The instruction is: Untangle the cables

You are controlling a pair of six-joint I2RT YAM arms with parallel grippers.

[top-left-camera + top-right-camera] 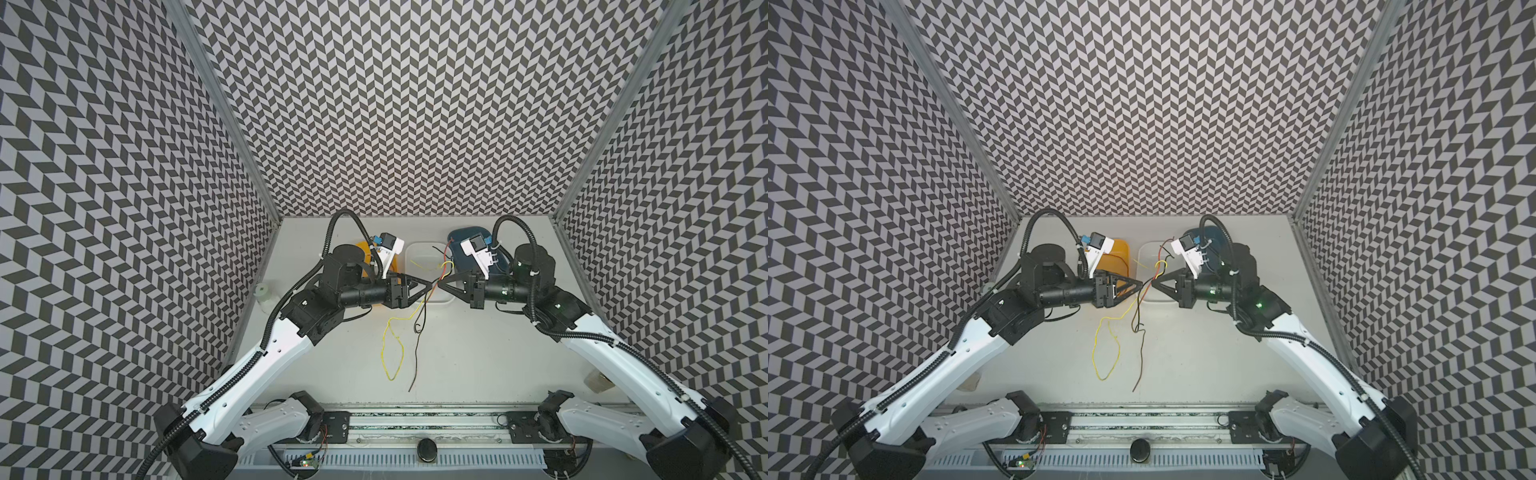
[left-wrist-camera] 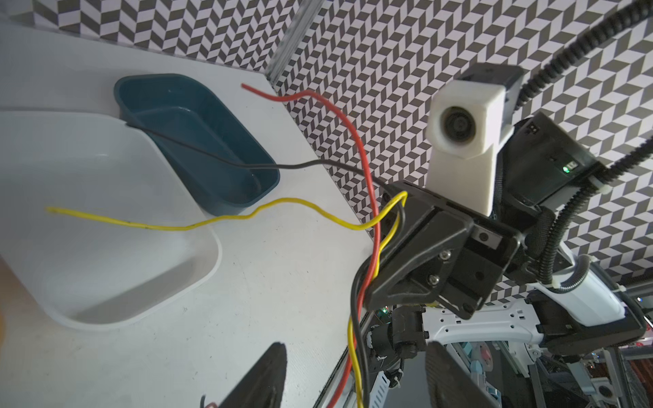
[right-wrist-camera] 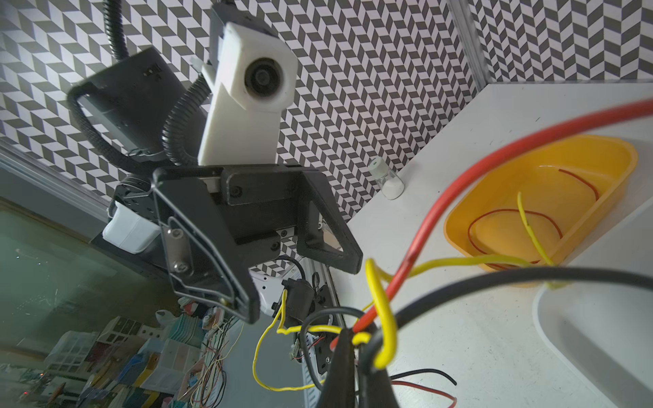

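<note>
The cables are a red (image 2: 357,141), a yellow (image 2: 289,202) and a black (image 2: 300,165) wire bunched together in mid-air over the table's middle. My right gripper (image 1: 439,286) (image 3: 357,348) is shut on the bunch. The yellow loop (image 1: 392,345) and a black end (image 1: 415,357) hang down toward the table. My left gripper (image 1: 431,286) (image 2: 353,374) faces it tip to tip and stands open. The hanging strands run between its fingers (image 2: 261,378), touching neither.
An orange tray (image 3: 600,141) with a thin red wire loop (image 3: 512,213) in it, a white tray (image 2: 212,254) and a dark blue tray (image 2: 226,208) stand in a row at the back. A small vial (image 1: 264,293) stands by the left wall.
</note>
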